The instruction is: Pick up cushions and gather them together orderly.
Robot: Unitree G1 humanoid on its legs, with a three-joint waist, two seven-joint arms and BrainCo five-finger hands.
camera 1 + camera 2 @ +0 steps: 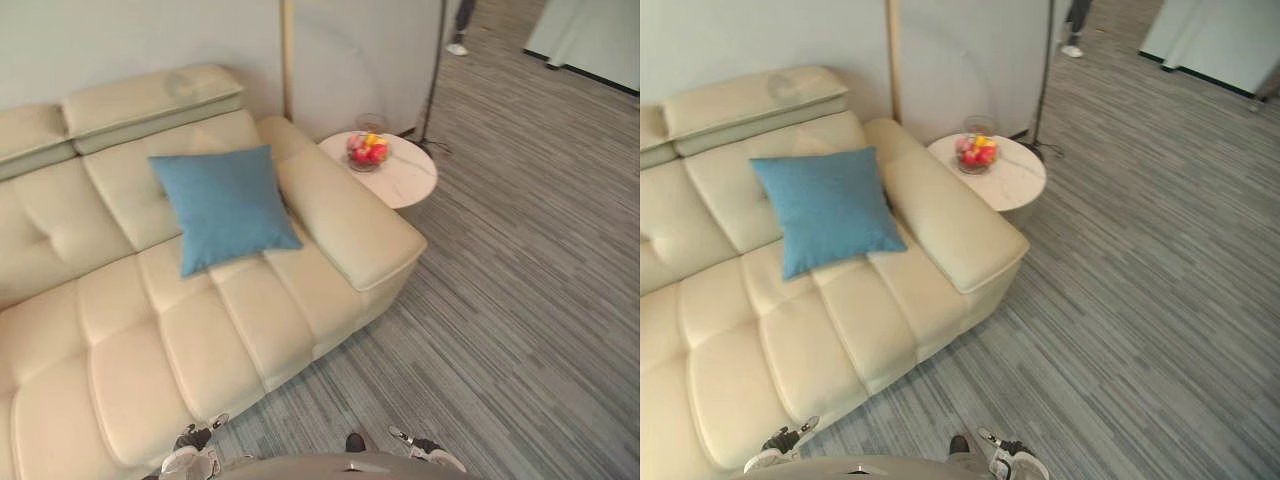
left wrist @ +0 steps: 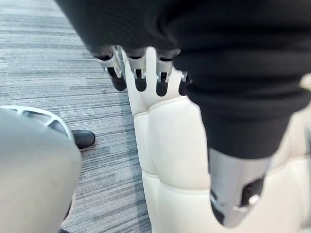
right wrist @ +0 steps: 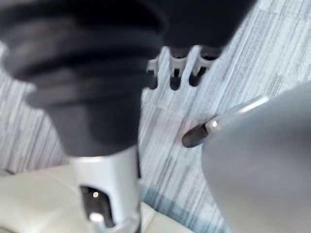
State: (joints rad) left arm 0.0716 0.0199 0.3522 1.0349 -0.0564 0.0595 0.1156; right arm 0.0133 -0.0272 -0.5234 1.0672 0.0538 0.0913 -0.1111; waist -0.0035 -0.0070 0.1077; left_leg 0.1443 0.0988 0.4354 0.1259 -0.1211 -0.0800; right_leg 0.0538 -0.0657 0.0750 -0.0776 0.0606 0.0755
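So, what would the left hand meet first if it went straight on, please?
The left hand would most likely meet the cream sofa, near its front edge by the carpet; depth is unclear.

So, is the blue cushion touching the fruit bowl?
Apart. The left eye view shows the sofa's armrest lying between the blue cushion and the fruit bowl.

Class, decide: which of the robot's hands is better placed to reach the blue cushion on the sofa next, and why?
Left, probably. The left hand hangs open at the edge of the sofa, the side where the blue cushion leans; the right hand hangs open over carpet.
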